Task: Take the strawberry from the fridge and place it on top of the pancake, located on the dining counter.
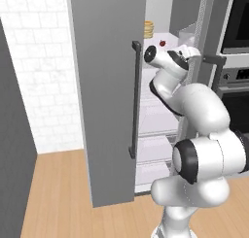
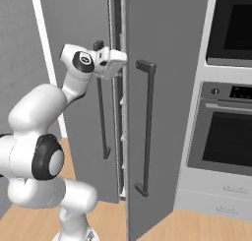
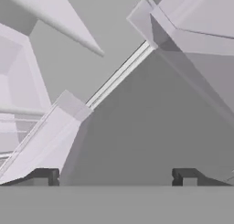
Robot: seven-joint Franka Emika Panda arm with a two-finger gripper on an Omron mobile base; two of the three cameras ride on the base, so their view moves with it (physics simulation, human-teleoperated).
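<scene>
The fridge (image 1: 112,110) stands with its right door swung open, and the arm reaches into the gap. The hand (image 3: 114,175) has its 2 fingertips (image 3: 45,175) spread wide, holding nothing. The strawberry (image 1: 162,43) sits on an upper white shelf, just right of a stack of pancakes (image 1: 148,29), beyond the hand.
</scene>
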